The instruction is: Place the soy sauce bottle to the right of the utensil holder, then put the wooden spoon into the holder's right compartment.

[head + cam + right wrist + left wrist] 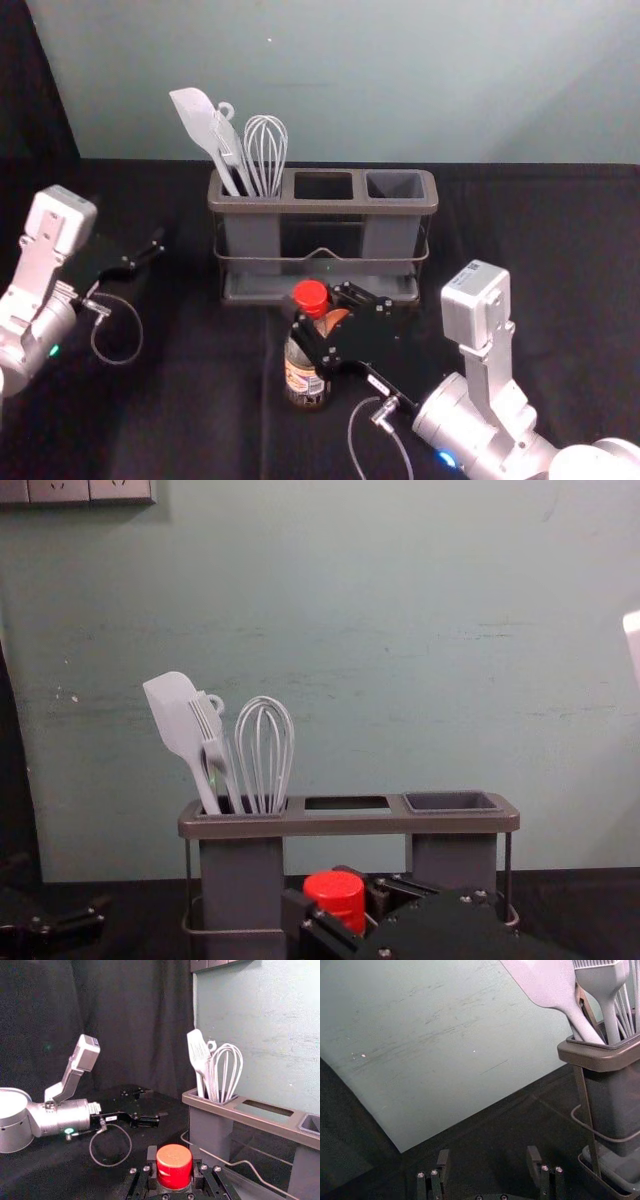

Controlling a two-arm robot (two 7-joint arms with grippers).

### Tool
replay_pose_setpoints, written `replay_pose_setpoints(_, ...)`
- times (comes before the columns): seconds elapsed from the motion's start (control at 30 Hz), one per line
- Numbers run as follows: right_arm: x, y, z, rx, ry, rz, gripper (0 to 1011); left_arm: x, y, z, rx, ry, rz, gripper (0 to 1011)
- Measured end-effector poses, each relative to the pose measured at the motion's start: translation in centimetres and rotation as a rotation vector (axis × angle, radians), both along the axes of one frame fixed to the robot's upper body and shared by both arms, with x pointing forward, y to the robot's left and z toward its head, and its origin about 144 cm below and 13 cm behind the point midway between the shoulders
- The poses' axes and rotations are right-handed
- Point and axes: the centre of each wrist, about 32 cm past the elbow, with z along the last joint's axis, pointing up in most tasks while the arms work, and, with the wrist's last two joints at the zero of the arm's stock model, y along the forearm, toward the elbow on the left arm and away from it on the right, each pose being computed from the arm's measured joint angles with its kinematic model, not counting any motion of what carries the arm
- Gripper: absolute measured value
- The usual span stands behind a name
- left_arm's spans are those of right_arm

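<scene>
The left gripper [148, 251] was on the left, spread wide. A whisk [266, 150] stood in the left cup of the holder [310, 206]. The bottle [305, 382] was upright on the holder's near side, pinched by the right gripper [319, 308].

Reads red at bottle cap [311, 294], orange and white on label [303, 379]. Runs grey-brown along holder rim [320, 206], whitish on whisk [264, 750]. Shows black at tablecloth [200, 400], grey-green at wall [400, 80].
</scene>
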Motion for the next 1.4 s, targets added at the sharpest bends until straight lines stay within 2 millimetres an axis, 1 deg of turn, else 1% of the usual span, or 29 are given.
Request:
replay_pose_setpoints(0.17,-0.1,-0.1,0.2,0.006,-0.002,0.002,381,0.0,0.0,0.0,0.0,0.0,0.0,1000)
replay_pose_setpoints(0.27,-0.3,-0.2,0.8,0.015,-0.016,0.004,381,0.0,0.0,0.0,0.0,0.0,0.0,1000)
replay_pose_setpoints(0.43,-0.7,-1.3,1.9,0.024,-0.046,-0.005,381,0.0,0.0,0.0,0.0,0.0,0.0,1000)
replay_pose_setpoints(0.57,-0.7,-2.5,2.4,0.02,-0.06,-0.033,381,0.0,0.0,0.0,0.0,0.0,0.0,1000)
replay_pose_setpoints(0.6,-0.7,-3.2,2.6,0.017,-0.064,-0.049,382,0.0,0.0,0.0,0.0,0.0,0.0,1000)
replay_pose_setpoints(0.7,-0.6,-4.2,2.8,0.009,-0.069,-0.074,381,0.0,0.0,0.0,0.0,0.0,0.0,1000)
replay_pose_setpoints(1.03,-0.2,-9.2,3.0,-0.022,-0.062,-0.199,381,0.0,0.0,0.0,0.0,0.0,0.0,1000)
replay_pose_setpoints(1.23,0.1,-10.9,2.8,-0.029,-0.052,-0.248,381,0.0,0.0,0.0,0.0,0.0,0.0,1000)
replay_pose_setpoints(1.4,0.9,-11.9,2.6,-0.031,-0.042,-0.273,381,0.0,0.0,0.0,0.0,0.0,0.0,1000)
